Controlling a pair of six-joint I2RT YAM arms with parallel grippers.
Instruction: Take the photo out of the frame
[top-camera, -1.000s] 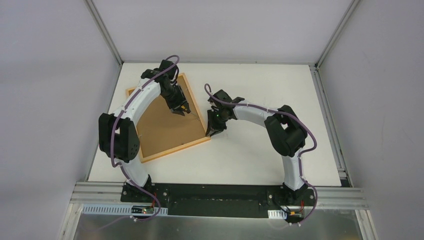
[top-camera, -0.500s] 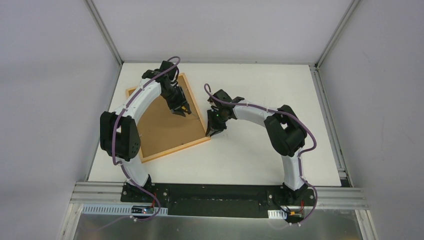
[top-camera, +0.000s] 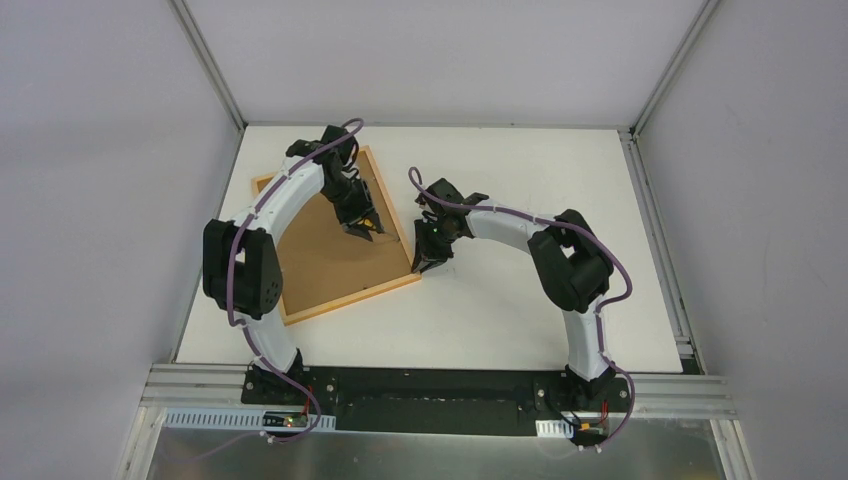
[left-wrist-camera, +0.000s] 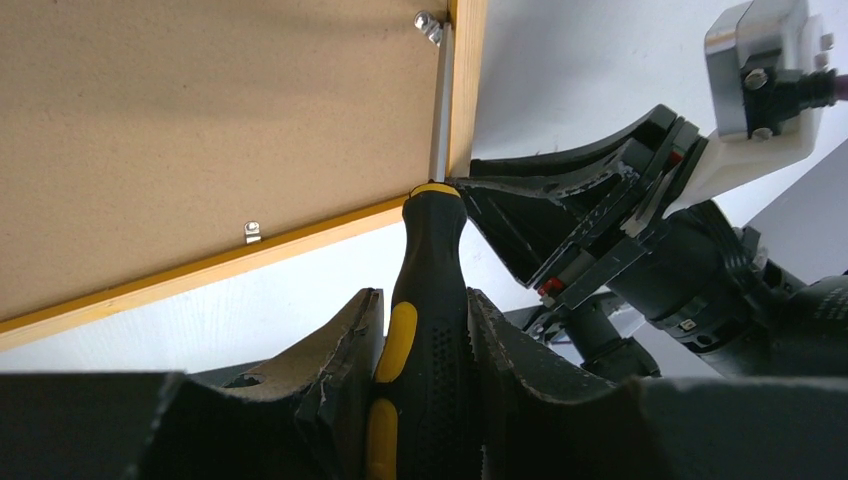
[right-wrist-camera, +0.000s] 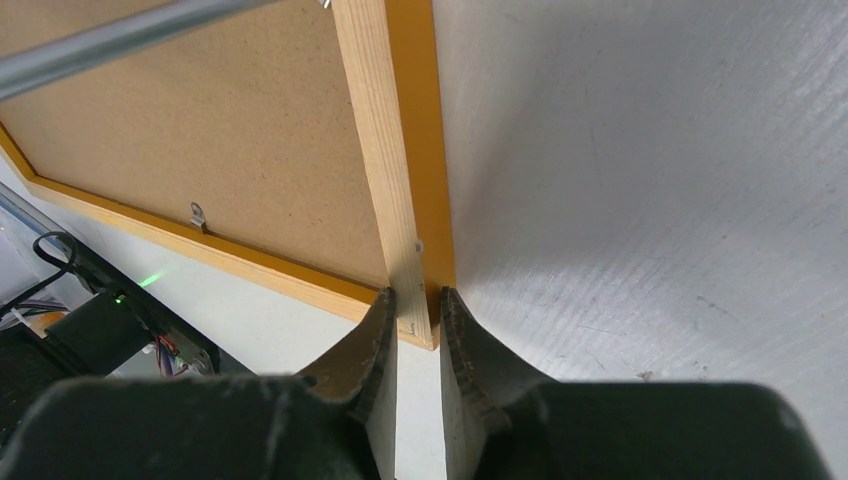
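- Over the last second the left arm's elbow has swung slightly toward the table's middle, and the left gripper (top-camera: 363, 226) has slid a little nearer along the frame. The right arm has stayed put.
- The white table (top-camera: 520, 160) carries everything.
- The frame (top-camera: 350, 298) lies flat and skewed on the table's left half. Its pale wood back faces up and its orange edge shows at the sides, while its front is turned down, out of sight.
- The brown backing board (top-camera: 320, 250) fills the frame's opening.
- The right gripper (right-wrist-camera: 418, 320) is clamped across the frame's right rail, right at the near corner, one finger on each side.
- The left gripper is clenched around the black-and-yellow handle of a screwdriver (left-wrist-camera: 420, 300).
- The screwdriver's steel shaft (left-wrist-camera: 438, 110) reaches across above the board toward a small metal fitting (left-wrist-camera: 428, 22) at the right rail.
- A small metal clip (left-wrist-camera: 252, 232) sits on the board against the near rail.
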